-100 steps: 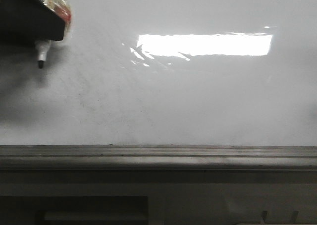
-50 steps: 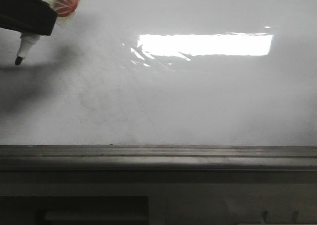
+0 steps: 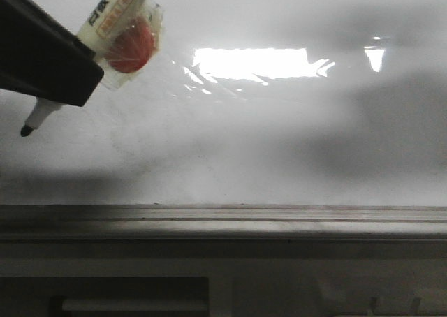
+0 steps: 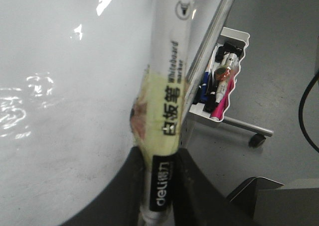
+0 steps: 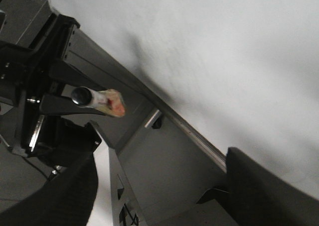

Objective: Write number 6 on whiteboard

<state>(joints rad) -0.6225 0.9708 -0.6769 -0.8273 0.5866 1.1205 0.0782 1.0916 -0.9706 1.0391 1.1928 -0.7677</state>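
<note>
Left hand (image 3: 43,65) clamped on whiteboard marker (image 3: 105,24), now lower and closer than a second ago, tip off the whiteboard (image 3: 230,142); no 6 drawn yet. Right hand (image 5: 159,196) spread wide, empty.

Dim and grey overall in the front view, low contrast, faintly hazy. Bright rectangular glare blown out on the whiteboard (image 3: 230,142), ragged along its lower left edge, with a smaller glint to its right. Broad soft shadows across the upper right of the board and low on the left, edges diffuse. Dark ledge (image 3: 223,223) below, murky, detail lost in the gloom underneath. Left gripper (image 3: 52,86) nearly black, close and soft-edged. Left wrist view brighter, marker (image 4: 167,106) print readable, scattered specular flecks on the board, background soft. Right wrist view evenly lit, mild motion blur, fingers (image 5: 264,191) dark and out of focus.
</note>
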